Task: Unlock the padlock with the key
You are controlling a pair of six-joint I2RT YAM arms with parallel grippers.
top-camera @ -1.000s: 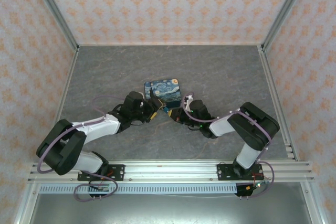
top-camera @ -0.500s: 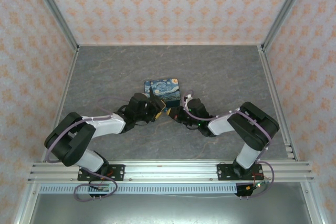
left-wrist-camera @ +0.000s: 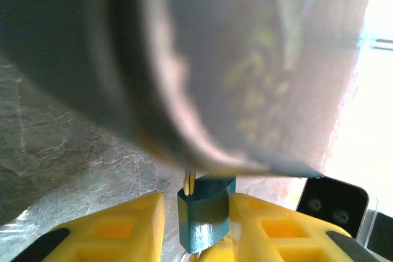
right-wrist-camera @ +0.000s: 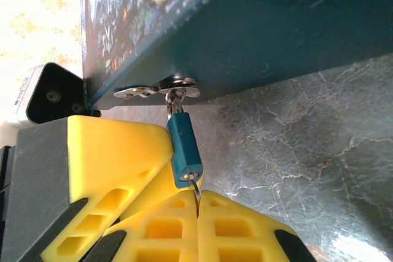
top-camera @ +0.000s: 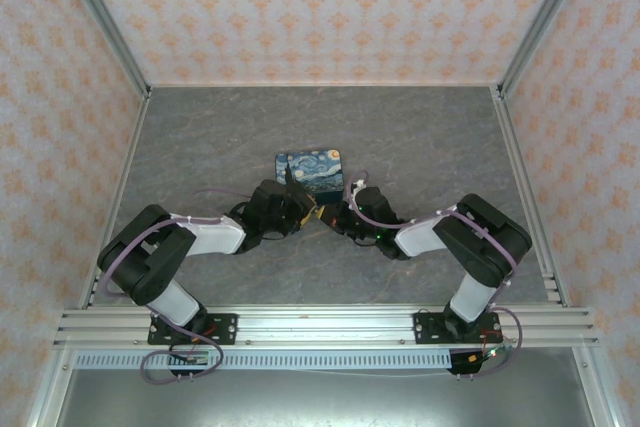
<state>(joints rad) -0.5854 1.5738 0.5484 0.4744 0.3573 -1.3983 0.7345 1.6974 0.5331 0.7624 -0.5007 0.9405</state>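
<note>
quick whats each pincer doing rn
left pincer: astride the padlock, grip cannot be told
right pincer: closed on the key

Box mid-table, padlock on its near wall, both grippers meeting at the padlock.
Box point(top-camera: 308, 167) lies on the table point(top-camera: 430, 137), about centre, in front of the back wall. Padlock point(right-wrist-camera: 183, 151) hangs from a hasp point(right-wrist-camera: 156, 90) on the box's near side wall. Key point(right-wrist-camera: 196, 193) is in the padlock's lower end, its other end between the right gripper point(right-wrist-camera: 198, 205) fingers. Left gripper point(left-wrist-camera: 196, 216) straddles the padlock, one finger on each side, and sits left of the right gripper.
</note>
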